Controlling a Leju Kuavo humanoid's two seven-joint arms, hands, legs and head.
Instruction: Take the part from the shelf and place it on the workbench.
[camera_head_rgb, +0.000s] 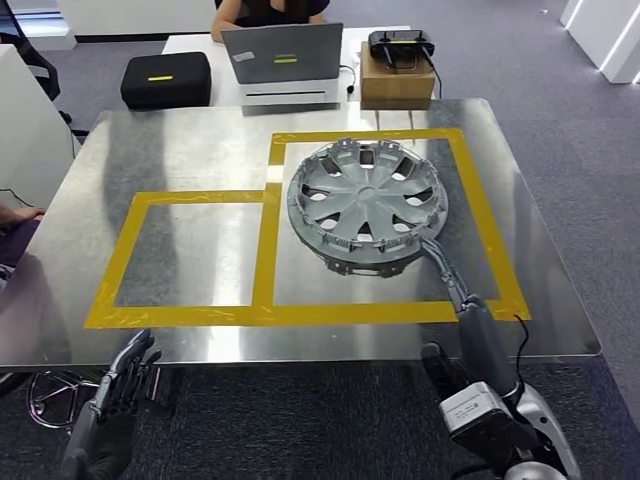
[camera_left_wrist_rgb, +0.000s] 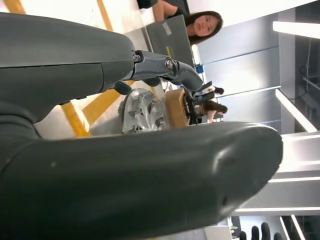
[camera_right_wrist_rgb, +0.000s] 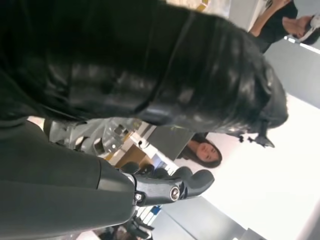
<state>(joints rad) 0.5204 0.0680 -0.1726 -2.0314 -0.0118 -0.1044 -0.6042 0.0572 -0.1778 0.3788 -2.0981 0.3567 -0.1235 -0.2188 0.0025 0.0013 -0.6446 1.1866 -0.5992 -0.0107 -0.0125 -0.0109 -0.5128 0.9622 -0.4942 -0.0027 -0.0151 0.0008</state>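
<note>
Part, a grey wheel cover with spokes and cut-outs, lies flat on the metal workbench, inside the larger of two yellow tape rectangles, toward its far side. My right arm reaches up from the lower right across the near edge of the bench; my right hand ends at the near rim of the part, a finger touching or just at the rim. From the head view I cannot tell whether I have hold of the rim or only rest against it. In the right wrist view my dark fingers are extended and slightly curved, with a pale slice of the part behind them; grip unclear there too. My left hand hangs low at the near left, below the bench edge, holding nothing, fingers spread and loosely bent. The left wrist view looks past my thumb and one straight finger toward the part and the tape. Beyond the far edge of the bench, on a white table: a black case, an open grey laptop with a person seated behind it, and a cardboard box with a black device on top. Grey carpet around the bench.
</note>
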